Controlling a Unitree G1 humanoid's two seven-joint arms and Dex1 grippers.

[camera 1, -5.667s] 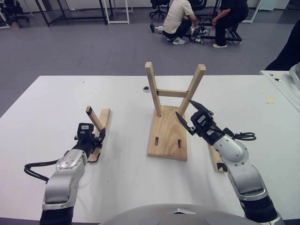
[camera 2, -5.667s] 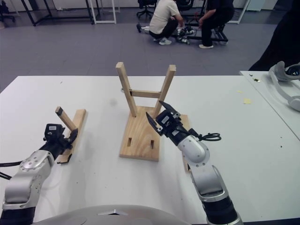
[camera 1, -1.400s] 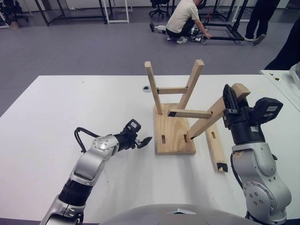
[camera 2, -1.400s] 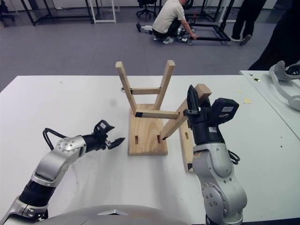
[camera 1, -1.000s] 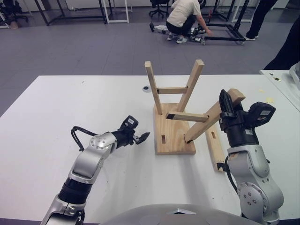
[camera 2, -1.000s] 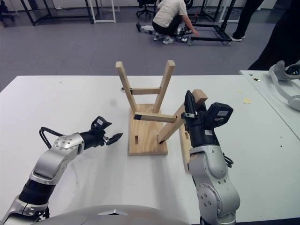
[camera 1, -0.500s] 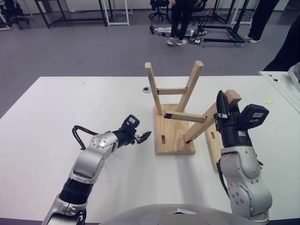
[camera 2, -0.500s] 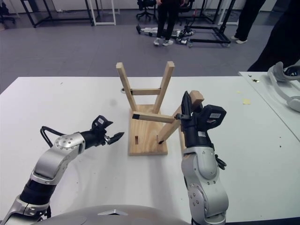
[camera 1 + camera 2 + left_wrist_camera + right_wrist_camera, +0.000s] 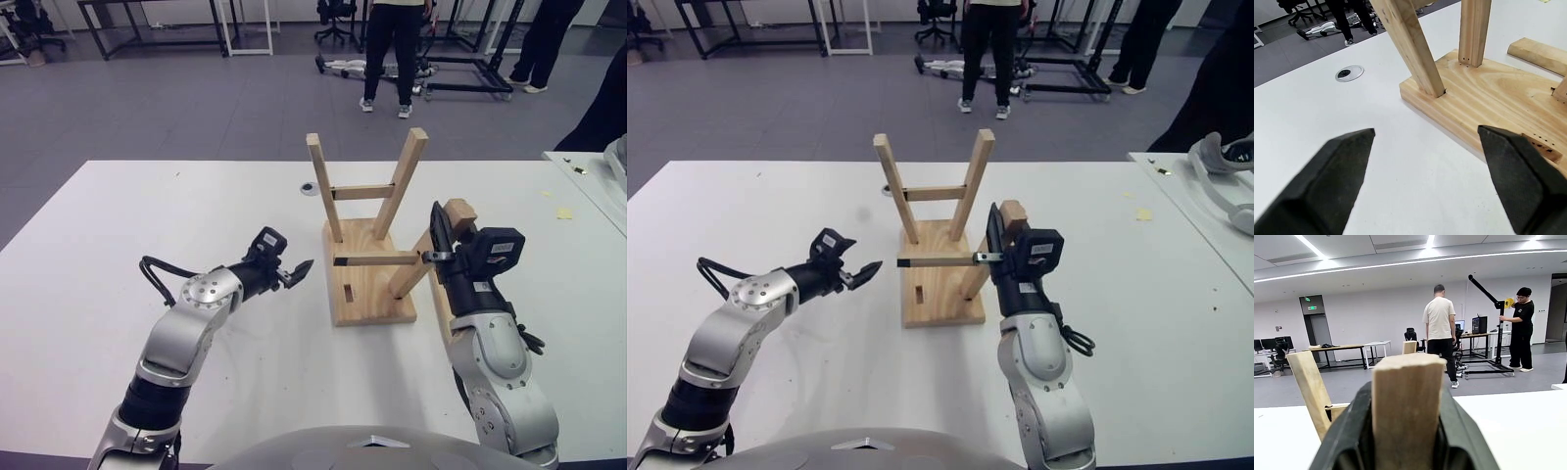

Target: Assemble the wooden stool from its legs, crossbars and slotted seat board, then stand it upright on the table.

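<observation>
We find the right end effector (image 9: 1408,431) clamped on a pale wooden leg (image 9: 407,279) with its thin wooden crossbar (image 9: 377,259). The leg is tilted, with its lower end at a near slot of the flat slotted wooden seat board (image 9: 367,299), which lies on the white tabletop (image 9: 147,215). The left end effector (image 9: 294,273) hangs with fingers apart beside the board, bracing nothing, so we judge a skewed push could jam the leg or slide the board.

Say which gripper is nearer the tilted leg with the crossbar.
Right. The right gripper clamps the tilted leg at the right of the seat board; the left gripper hovers open off its left side.
</observation>
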